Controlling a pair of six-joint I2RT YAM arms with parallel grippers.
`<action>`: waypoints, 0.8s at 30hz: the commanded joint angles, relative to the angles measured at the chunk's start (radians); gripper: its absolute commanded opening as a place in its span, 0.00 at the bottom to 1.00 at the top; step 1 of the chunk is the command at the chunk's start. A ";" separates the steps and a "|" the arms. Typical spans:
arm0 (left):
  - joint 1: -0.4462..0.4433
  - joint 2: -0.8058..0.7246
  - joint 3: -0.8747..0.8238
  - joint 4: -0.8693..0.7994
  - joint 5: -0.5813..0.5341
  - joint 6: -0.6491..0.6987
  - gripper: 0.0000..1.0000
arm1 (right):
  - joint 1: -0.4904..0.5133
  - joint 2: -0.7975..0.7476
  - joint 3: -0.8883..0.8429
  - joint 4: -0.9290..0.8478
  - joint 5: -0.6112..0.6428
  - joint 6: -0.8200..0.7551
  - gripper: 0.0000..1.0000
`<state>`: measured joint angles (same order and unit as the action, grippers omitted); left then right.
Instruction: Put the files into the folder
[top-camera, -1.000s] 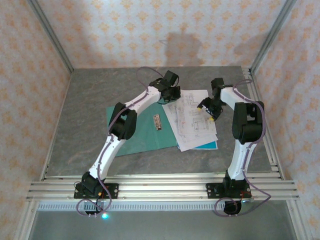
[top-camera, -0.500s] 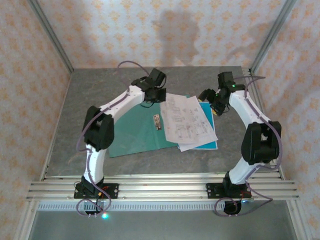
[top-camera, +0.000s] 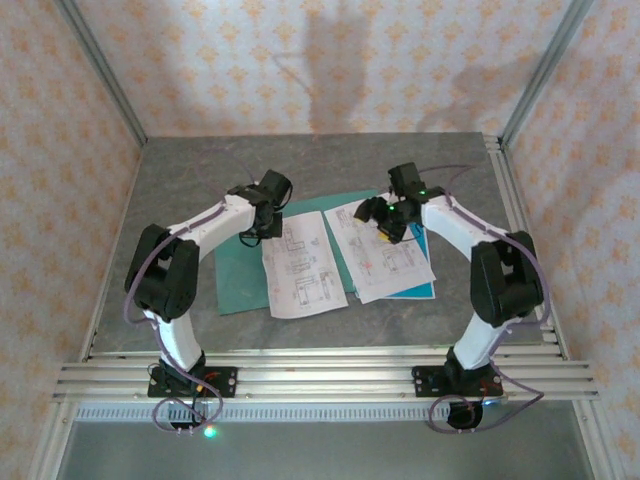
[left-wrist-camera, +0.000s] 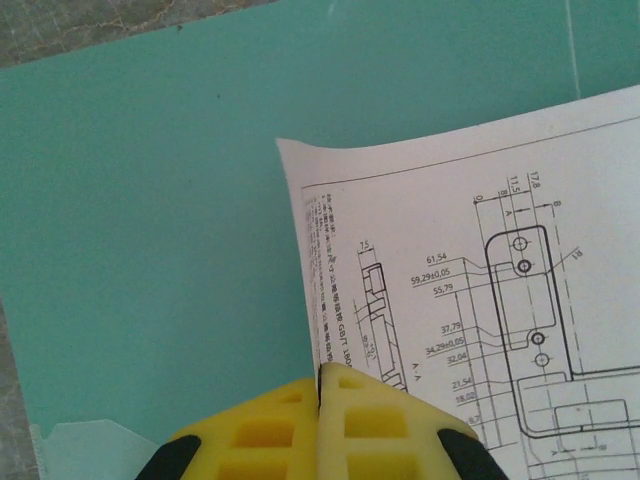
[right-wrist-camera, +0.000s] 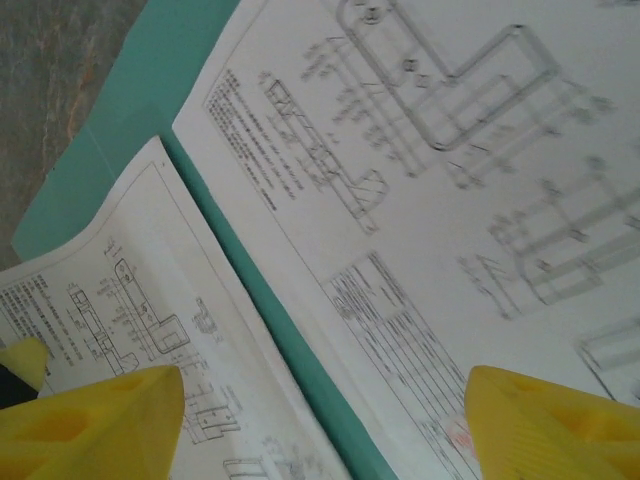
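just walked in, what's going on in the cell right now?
Two arms are filing printed drawings into an open teal folder. The left hand is shut on the edge of one sheet, which lies across the folder's left half. The right hand hangs open above the other sheets, which lie mostly on a blue file at the folder's right. The folder is not yet closed.
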<state>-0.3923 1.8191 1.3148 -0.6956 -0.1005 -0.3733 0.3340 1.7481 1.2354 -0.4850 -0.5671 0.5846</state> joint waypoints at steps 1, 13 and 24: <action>-0.002 0.033 0.038 -0.033 -0.082 0.015 0.00 | 0.037 0.074 0.072 0.048 -0.031 -0.046 0.71; -0.002 0.085 0.078 -0.039 -0.062 -0.015 0.00 | 0.171 0.237 0.165 0.041 -0.018 -0.059 0.64; -0.001 0.106 0.085 -0.047 -0.068 -0.016 0.00 | 0.200 0.330 0.244 0.057 -0.024 -0.035 0.60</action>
<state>-0.3927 1.8908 1.3739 -0.7074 -0.1390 -0.3756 0.5240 2.0563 1.4410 -0.4404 -0.5957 0.5453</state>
